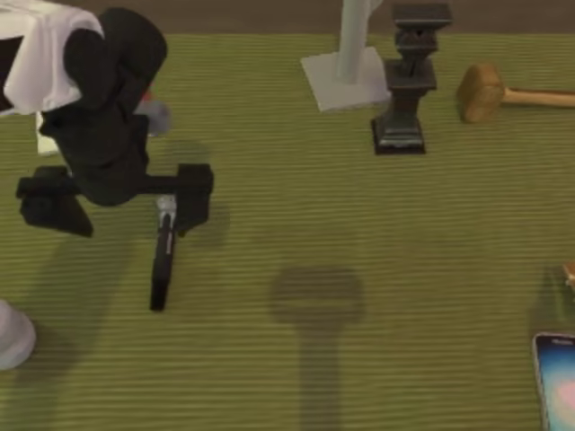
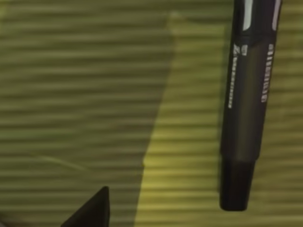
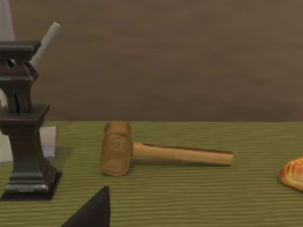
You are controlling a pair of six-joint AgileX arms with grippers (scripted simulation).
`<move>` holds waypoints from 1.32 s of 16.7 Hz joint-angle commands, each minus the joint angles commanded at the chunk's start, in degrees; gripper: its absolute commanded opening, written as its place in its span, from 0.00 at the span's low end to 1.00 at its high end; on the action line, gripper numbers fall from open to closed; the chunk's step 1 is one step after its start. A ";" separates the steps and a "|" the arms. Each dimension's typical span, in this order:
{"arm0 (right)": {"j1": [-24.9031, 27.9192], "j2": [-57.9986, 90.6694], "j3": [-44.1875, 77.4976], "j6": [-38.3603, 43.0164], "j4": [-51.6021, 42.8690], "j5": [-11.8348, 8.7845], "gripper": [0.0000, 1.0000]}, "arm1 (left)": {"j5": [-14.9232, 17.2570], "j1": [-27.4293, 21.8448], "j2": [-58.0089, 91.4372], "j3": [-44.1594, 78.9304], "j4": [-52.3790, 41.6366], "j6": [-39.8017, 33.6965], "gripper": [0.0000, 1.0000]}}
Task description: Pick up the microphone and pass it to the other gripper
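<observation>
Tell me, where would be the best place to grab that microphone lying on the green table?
Probably from above, closing across the slim black handle of the microphone just below its silver head. It lies flat on the table, where the left gripper hovers.

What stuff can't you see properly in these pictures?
- Microphone: top view, its head sits under the left gripper; whether the fingers grip it cannot be told.
- Right arm: in no view.
- Mallet: top view, handle cut by the right edge.
- Phone: cut by the corner.
</observation>
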 joint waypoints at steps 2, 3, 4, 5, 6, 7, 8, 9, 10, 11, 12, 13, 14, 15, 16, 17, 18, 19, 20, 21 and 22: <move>0.00 0.00 0.00 0.00 0.00 0.00 1.00 | -0.04 -0.58 2.53 2.31 -1.38 -0.54 1.00; 0.00 0.00 0.00 0.00 0.00 0.00 1.00 | -0.04 -0.69 2.97 2.72 -1.62 -0.63 1.00; 0.00 0.00 0.00 0.00 0.00 0.00 1.00 | -0.04 -0.69 2.97 2.72 -1.62 -0.63 1.00; 0.00 0.00 0.00 0.00 0.00 0.00 1.00 | -0.04 -0.69 2.97 2.72 -1.62 -0.63 1.00; 0.00 0.00 0.00 0.00 0.00 0.00 1.00 | -0.04 -0.69 2.97 2.72 -1.62 -0.63 1.00; 0.00 0.00 0.00 0.00 0.00 0.00 1.00 | -0.02 -0.39 2.81 2.56 -1.49 -0.57 1.00; 0.00 0.00 0.00 0.00 0.00 0.00 1.00 | -0.02 -0.40 2.91 2.47 -1.32 -0.56 1.00; 0.00 0.00 0.00 0.00 0.00 0.00 1.00 | -0.02 -0.43 3.35 2.08 -0.58 -0.50 1.00; 0.00 0.00 0.00 0.00 0.00 0.00 1.00 | -0.01 -0.44 4.07 1.45 0.70 -0.43 1.00; 0.00 0.00 0.00 0.00 0.00 0.00 1.00 | -0.01 -0.44 5.04 0.62 2.46 -0.36 1.00; 0.00 0.00 0.00 0.00 0.00 0.00 1.00 | 0.00 -0.42 6.17 -0.37 4.62 -0.30 1.00; 0.00 0.00 0.00 0.00 0.00 0.00 1.00 | 0.01 -0.39 7.41 -1.46 7.04 -0.24 1.00; 0.00 0.00 0.00 0.00 0.00 0.00 1.00 | 0.02 -0.34 8.74 -2.60 9.60 -0.19 1.00; 0.00 0.00 0.00 0.00 0.00 0.00 1.00 | 0.04 -0.30 10.07 -3.74 12.12 -0.14 1.00; 0.00 0.00 0.00 0.00 0.00 0.00 1.00 | 0.05 -0.26 11.32 -4.81 14.45 -0.09 1.00; 0.00 0.00 0.00 0.00 0.00 0.00 1.00 | 0.06 -0.24 12.37 -5.71 16.39 -0.04 1.00; 0.00 0.00 0.00 0.00 0.00 0.00 1.00 | 0.07 -0.22 13.15 -6.37 17.74 -0.01 1.00; 0.00 0.00 0.00 0.00 0.00 0.00 1.00 | 0.07 -0.20 13.59 -6.74 18.49 0.01 1.00; 0.00 0.00 0.00 0.00 0.00 0.00 1.00 | 0.07 -0.20 13.69 -6.81 18.65 0.01 1.00; 0.00 0.00 0.00 0.00 0.00 0.00 1.00 | 0.07 -0.20 13.69 -6.81 18.65 0.01 1.00; 0.00 0.00 0.00 0.00 0.00 0.00 1.00 | 0.07 -0.20 13.69 -6.81 18.65 0.01 1.00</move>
